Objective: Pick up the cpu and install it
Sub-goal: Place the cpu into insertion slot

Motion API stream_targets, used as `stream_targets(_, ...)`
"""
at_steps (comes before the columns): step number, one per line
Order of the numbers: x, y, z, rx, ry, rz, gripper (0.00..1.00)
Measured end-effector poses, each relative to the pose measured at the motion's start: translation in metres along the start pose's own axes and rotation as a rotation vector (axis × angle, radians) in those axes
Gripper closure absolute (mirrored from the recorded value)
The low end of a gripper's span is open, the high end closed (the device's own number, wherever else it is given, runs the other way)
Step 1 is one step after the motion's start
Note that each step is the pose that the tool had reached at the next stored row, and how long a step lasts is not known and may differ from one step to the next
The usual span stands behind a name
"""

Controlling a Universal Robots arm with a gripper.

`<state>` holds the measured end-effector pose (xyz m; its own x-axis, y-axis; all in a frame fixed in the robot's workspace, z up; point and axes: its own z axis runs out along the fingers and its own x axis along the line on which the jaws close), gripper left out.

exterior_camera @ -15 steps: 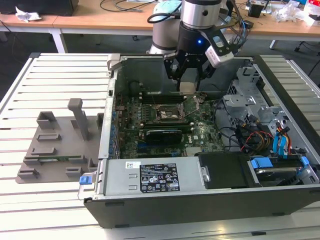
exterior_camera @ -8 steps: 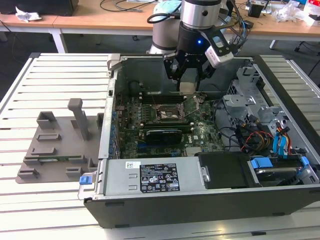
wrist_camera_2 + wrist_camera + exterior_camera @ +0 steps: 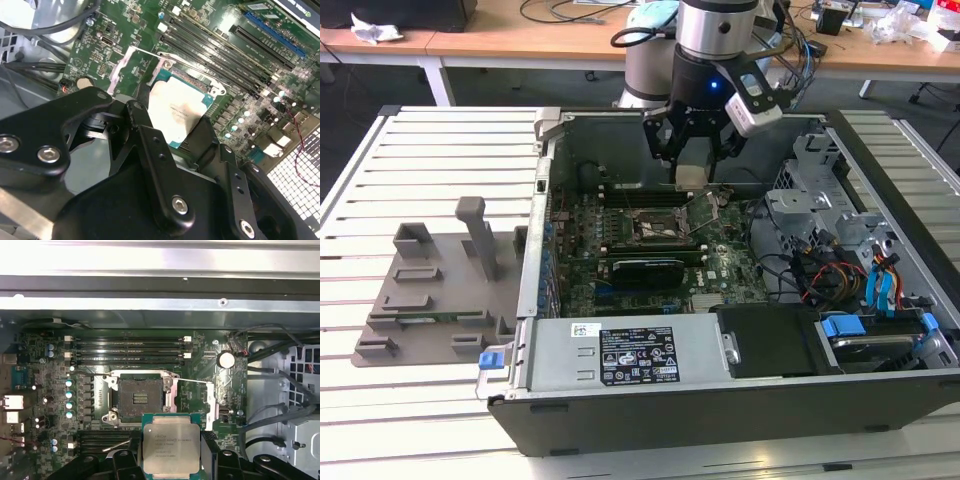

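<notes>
cpu location: You have the cpu point(image 3: 171, 450) in the air over the motherboard point(image 3: 55, 390), inside the open computer case point(image 3: 552, 200). Its silver top faces both wrist cameras.
gripper state: Your gripper point(image 3: 692, 165) pinches the cpu, with a dark finger point(image 3: 209, 452) pressed on each of two opposite sides.
cpu edges: The other two edges are free. A thin green rim shows along one of them in the first wrist view and at a corner in the second wrist view point(image 3: 177, 112).
alignment: In the first wrist view the cpu edges run parallel to the edges of the socket point(image 3: 140, 399).
socket state: The socket is uncovered and its contact field is exposed. The retention plate point(image 3: 211, 405) stands swung up beside it.
gap: In the exterior view the cpu hangs clear of the board, not seated.
room around socket: Memory slots point(image 3: 127, 351) run along two opposite sides of the socket. Cables point(image 3: 280, 390) lie beyond the retention plate, well apart from the socket.
</notes>
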<state>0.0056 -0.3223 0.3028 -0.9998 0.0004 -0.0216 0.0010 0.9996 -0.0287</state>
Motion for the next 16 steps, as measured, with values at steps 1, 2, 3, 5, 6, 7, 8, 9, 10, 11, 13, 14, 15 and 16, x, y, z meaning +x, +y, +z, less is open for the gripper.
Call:
stream_targets(1, 0.0022, 0.0000, 0.0014, 0.0001, 0.0000, 0.000, 0.45)
stream_targets(2, 0.0042, 0.0001, 0.0037, 0.0001, 0.0001, 0.000, 0.45)
stream_targets(3, 0.0049, 0.0001, 0.0049, 0.0002, 0.0001, 0.000, 0.45)
stream_targets(5, 0.0062, 0.0003, 0.0083, 0.0001, 0.0001, 0.000, 0.45)
stream_targets(6, 0.0063, 0.0003, 0.0090, 0.0001, 0.0000, 0.000, 0.45)
stream_targets(7, 0.0067, 0.0003, 0.0097, 0.0000, 0.0000, 0.000, 0.45)
stream_targets(8, 0.0075, 0.0004, 0.0109, 0.0001, 0.0001, 0.000, 0.45)
stream_targets(9, 0.0081, 0.0004, 0.0124, 0.0001, 0.0001, 0.000, 0.45)
stream_targets(10, 0.0086, 0.0005, 0.0142, 0.0001, 0.0000, 0.000, 0.45)
stream_targets(11, 0.0094, 0.0005, 0.0158, 0.0001, 0.0001, 0.000, 0.45)
stream_targets(13, 0.0103, 0.0006, 0.0196, 0.0002, 0.0001, 0.000, 0.45)
stream_targets(14, 0.0105, 0.0006, 0.0205, 0.0001, 0.0001, 0.000, 0.45)
stream_targets(15, 0.0106, 0.0006, 0.0210, 0.0002, 0.0001, 0.000, 0.45)
stream_targets(16, 0.0111, 0.0007, 0.0220, 0.0001, 0.0000, 0.000, 0.45)
